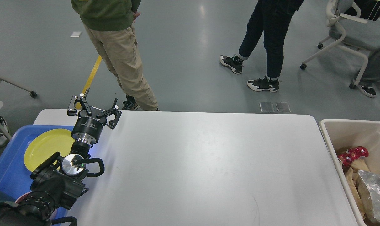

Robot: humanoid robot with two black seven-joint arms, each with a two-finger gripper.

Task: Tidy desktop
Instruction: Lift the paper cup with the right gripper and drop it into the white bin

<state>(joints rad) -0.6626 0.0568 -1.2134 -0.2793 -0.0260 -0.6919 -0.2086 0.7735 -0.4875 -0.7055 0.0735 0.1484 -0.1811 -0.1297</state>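
Observation:
The desktop, a wide white tabletop with rounded corners, fills the middle of the head view, and nothing lies on its visible surface. My left gripper hovers over its far left corner, fingers spread open and empty. My right arm and gripper are out of view.
A blue tray at the left holds a yellow plate. A beige bin at the right holds red and foil wrappers. Two people stand beyond the table's far edge. An office chair is at the back right.

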